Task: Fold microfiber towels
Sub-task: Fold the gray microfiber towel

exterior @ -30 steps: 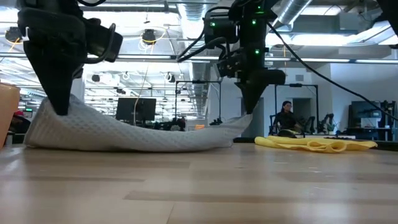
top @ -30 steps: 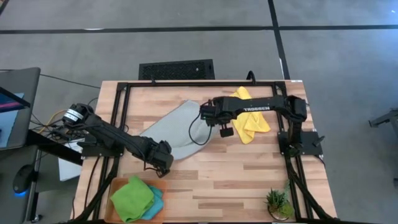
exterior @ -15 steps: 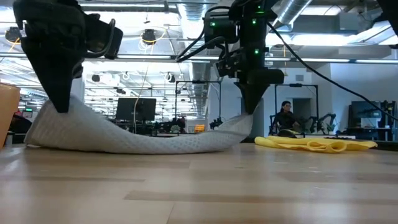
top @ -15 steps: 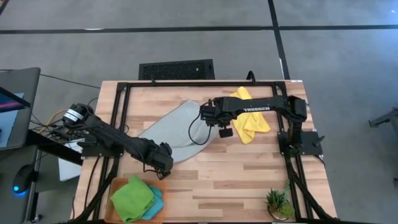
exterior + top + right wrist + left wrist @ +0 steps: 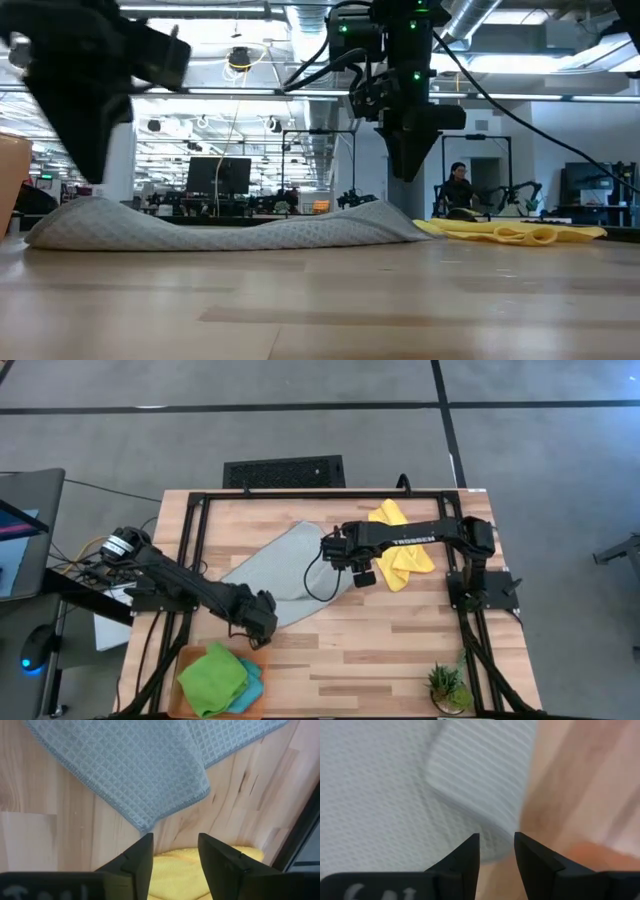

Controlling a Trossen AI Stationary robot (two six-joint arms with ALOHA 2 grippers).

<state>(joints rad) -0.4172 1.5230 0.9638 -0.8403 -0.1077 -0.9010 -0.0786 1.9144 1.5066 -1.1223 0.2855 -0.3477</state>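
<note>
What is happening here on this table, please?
Two robot arms are folding towels. The light grey towel lies flat on the wooden table, and both the left gripper and the right gripper hang open just above its ends, holding nothing. A yellow towel waits beside it. The green towel and the teal towel are folded in the orange tray.

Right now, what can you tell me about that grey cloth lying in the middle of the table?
The grey towel is a soft waffle-weave cloth with a stitched hem, folded over itself and lying slack on the wooden table. Nothing holds it: the left gripper and right gripper hover open above its ends. A yellow towel lies beside it.
</note>
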